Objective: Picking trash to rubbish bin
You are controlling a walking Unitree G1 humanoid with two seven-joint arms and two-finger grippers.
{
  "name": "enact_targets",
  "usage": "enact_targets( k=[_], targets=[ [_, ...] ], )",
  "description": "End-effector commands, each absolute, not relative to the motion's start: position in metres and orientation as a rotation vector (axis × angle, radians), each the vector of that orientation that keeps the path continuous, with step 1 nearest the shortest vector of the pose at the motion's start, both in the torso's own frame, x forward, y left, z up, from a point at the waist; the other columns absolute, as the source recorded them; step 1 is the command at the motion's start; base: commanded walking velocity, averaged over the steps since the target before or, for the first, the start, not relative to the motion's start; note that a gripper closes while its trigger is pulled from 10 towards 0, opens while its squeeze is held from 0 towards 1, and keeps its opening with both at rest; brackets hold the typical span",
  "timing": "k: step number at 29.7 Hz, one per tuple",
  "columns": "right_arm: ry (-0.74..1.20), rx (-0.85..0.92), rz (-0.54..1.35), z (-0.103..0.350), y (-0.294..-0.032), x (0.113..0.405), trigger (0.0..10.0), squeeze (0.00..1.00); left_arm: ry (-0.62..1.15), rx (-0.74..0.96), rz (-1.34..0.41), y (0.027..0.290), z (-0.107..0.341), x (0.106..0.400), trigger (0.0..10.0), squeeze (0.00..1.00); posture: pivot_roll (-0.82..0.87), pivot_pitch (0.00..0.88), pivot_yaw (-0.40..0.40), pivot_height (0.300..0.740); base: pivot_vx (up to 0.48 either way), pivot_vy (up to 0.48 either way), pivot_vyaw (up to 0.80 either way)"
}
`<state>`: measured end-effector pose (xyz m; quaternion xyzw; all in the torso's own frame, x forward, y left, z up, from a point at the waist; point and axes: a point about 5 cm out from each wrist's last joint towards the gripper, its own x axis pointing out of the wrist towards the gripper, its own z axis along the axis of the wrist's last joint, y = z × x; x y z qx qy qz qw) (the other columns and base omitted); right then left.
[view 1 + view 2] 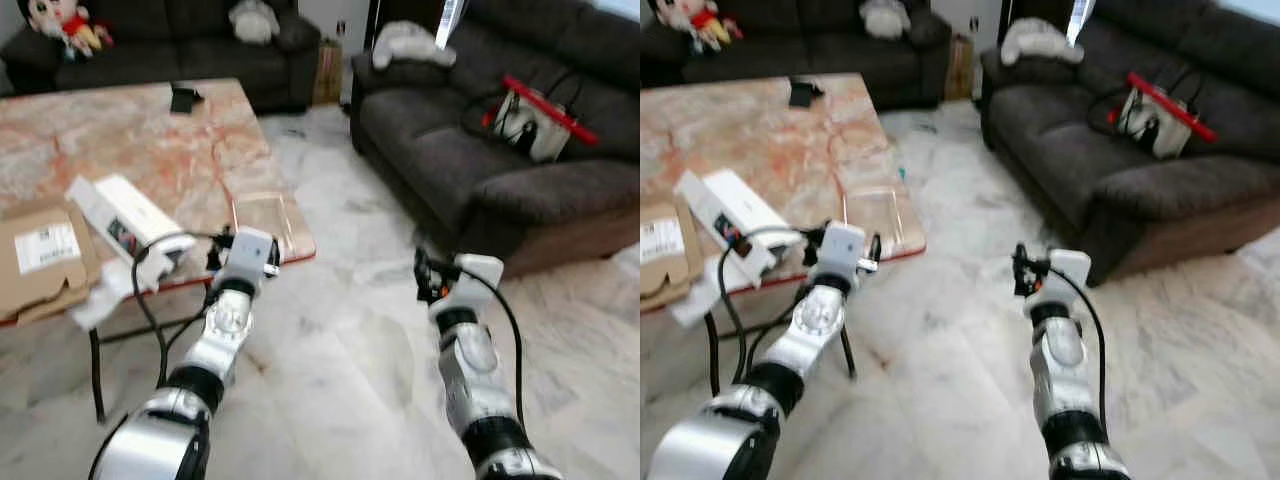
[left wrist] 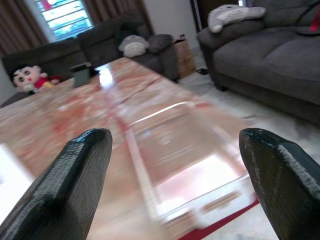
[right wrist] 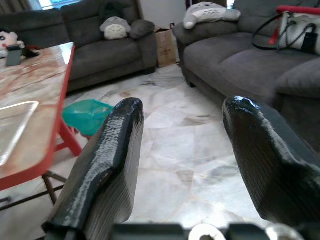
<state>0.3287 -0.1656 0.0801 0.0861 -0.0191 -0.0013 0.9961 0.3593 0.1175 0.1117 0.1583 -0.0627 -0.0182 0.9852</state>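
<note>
One clear, flat plastic tray (image 2: 185,160) lies before the spread-open left gripper (image 2: 175,185).

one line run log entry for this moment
left gripper: open, facing clear plastic container on table | right gripper: open, empty, above floor

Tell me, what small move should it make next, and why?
Probably ease the left pincer forward onto the clear tray. Its fingers stand open, aimed at the tray near the table corner, not yet around it. The right pincer hangs open over the floor.
</note>
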Motion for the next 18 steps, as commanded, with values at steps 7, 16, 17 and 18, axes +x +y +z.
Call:
enact_targets(
  k=[7,16,17,18],
  targets=[
    [-0.050,0.129,-0.018,0.0835,-0.1763,0.3292,10.0,0.00,-0.140,0.303,-0.059,0.1072,0.1140,0.3588,10.0,0.00,0.04,0.000,-0.053,0.740,0.376,0.000,0.46],
    [-0.030,0.152,-0.019,0.0792,-0.1759,0.3277,10.0,0.00,-0.141,0.304,-0.057,0.1073,0.1140,0.3586,10.0,0.00,0.04,0.000,-0.057,0.740,0.377,0.000,0.50],
    [-0.031,0.147,-0.017,0.0791,-0.1759,0.3275,10.0,0.00,-0.141,0.305,-0.059,0.1071,0.1138,0.3583,10.0,0.00,0.04,0.000,-0.057,0.740,0.368,0.000,0.00],
    [-0.031,0.147,-0.015,0.0792,-0.1759,0.3276,10.0,0.00,-0.141,0.306,-0.060,0.1066,0.1139,0.3582,10.0,0.00,0.04,0.000,-0.057,0.740,0.371,0.000,0.00]
  ],
)
